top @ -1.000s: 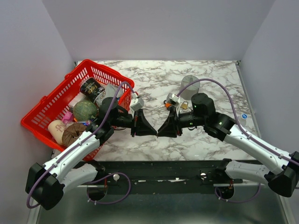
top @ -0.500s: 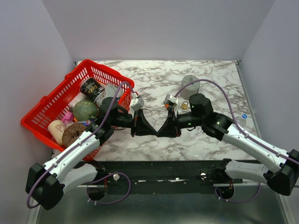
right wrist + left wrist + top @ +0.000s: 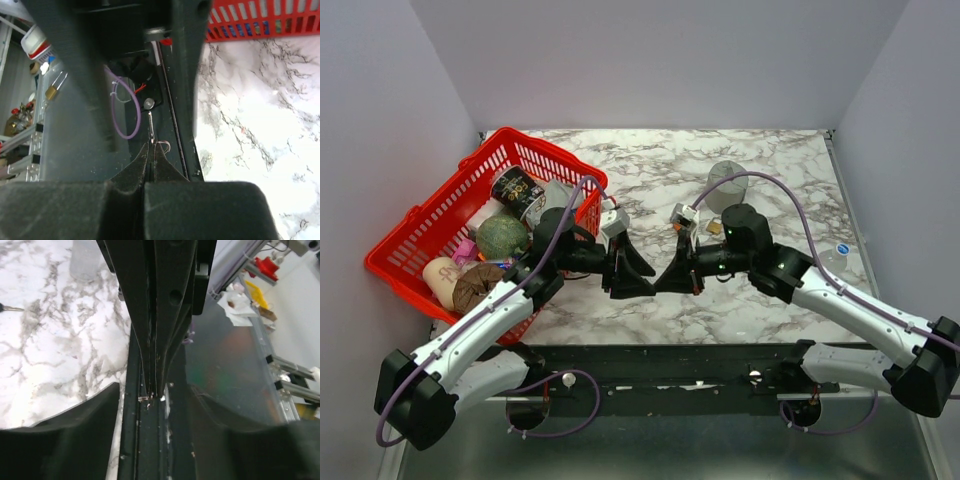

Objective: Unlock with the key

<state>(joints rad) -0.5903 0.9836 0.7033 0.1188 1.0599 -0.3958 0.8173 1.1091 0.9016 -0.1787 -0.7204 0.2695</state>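
From above, the left hand (image 3: 646, 284) and right hand (image 3: 666, 284) meet tip to tip over the near edge of the marble counter (image 3: 770, 160). The key is too small to make out from here. A red basket (image 3: 555, 160) sits at the left of the counter, packed with goods. Among them is a dark can (image 3: 517, 188) whose gold print is too small to read. A grey cup (image 3: 727, 182) stands behind the right arm.

In the left wrist view, the left hand (image 3: 154, 390) is open, and the right hand's shut fingers show in the gap. A tiny metal sliver (image 3: 145, 398) shows at their tips.

In the right wrist view, the right hand (image 3: 151, 152) is clamped tight on the key (image 3: 150, 127). Its thin blade pokes out past the fingertips, a small wire loop shows beside it, and the head is hidden between the fingers. A purple cable (image 3: 131, 112) curls beyond, and a brass padlock (image 3: 50, 91) shows blurred at the far left.
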